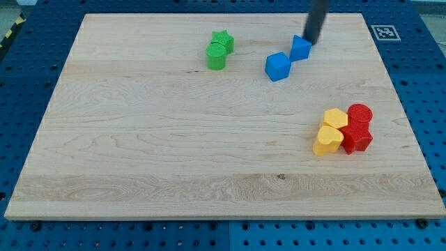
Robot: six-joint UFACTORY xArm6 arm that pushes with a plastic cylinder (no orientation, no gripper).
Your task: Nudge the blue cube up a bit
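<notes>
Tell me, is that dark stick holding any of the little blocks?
Nothing is held. My tip only pushes; it sits at the upper right edge of one blue block, with the other blue cube lower left.

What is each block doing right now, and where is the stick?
My tip: touching the upper blue block's top right.
Upper blue block: touching the blue cube's corner.
Blue cube: resting flat.
Green blocks: two, huddled together.
Yellow blocks: two, against the red.
Red blocks: two, touching.

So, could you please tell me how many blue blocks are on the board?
2. One blue cube sits right of the green pair; a second blue block lies up-right of it, touching my tip. None seem hidden.
</notes>
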